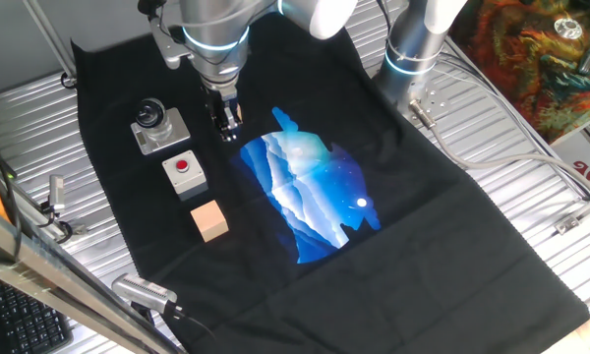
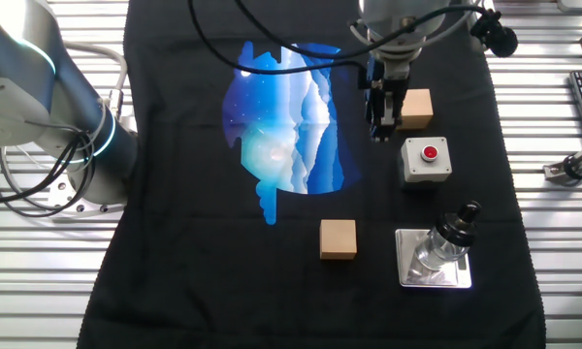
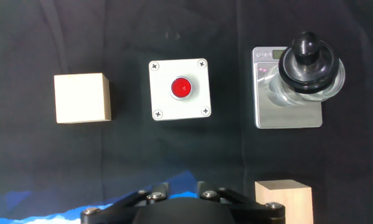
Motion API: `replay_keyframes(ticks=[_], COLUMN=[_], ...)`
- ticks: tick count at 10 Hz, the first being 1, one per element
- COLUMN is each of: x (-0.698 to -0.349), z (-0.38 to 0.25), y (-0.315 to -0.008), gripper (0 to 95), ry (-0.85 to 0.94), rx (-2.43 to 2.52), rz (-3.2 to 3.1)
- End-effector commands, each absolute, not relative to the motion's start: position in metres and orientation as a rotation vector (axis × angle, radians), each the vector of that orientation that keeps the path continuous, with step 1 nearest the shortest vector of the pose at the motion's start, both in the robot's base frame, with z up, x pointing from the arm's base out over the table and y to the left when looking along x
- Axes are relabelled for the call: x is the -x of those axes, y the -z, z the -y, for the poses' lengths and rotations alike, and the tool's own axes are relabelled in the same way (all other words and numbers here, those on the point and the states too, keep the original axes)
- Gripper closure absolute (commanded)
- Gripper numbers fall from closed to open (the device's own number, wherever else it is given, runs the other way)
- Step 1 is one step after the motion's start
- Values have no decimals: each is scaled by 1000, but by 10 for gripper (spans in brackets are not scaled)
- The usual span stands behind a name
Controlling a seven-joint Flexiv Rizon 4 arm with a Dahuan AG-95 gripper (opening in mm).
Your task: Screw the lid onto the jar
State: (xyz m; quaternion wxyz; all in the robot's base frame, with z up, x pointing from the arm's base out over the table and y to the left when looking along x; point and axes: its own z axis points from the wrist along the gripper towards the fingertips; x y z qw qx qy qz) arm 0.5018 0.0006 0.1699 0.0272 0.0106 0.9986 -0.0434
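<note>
The arm's gripper (image 2: pixel 379 131) hangs above the black cloth (image 2: pixel 223 291), beside the cloth's blue-and-white print (image 2: pixel 291 116) and apart from every object; its two fingers point downward with nothing between them, and they stand partly apart. In the hand view the gripper's two dark fingers show at the lower edge, their tips apart. The jar (image 3: pixel 311 87), a clear cylinder, stands upright on a small grey digital scale at the end of a row of objects, and the black lid (image 3: pixel 306 59) already sits on top of it; how far the lid is threaded cannot be judged. Next in the row is the grey box with a red button (image 3: pixel 180 89), and beyond it a wooden cube (image 3: pixel 81 98). A second wooden cube (image 3: pixel 284 198) lies nearer the gripper, on the jar's side of the row. Cloth and objects rest on a ribbed metal table (image 1: pixel 531 197).
</note>
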Motion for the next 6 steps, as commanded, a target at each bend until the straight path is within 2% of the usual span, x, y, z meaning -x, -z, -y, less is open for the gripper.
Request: replay_keyframes(ticks=[1, 6], x=[-500, -499], z=[0, -1], y=[-171, -174], gripper=[950, 950], ry=[134, 127], rx=[-35, -23], rz=[-3080, -3075])
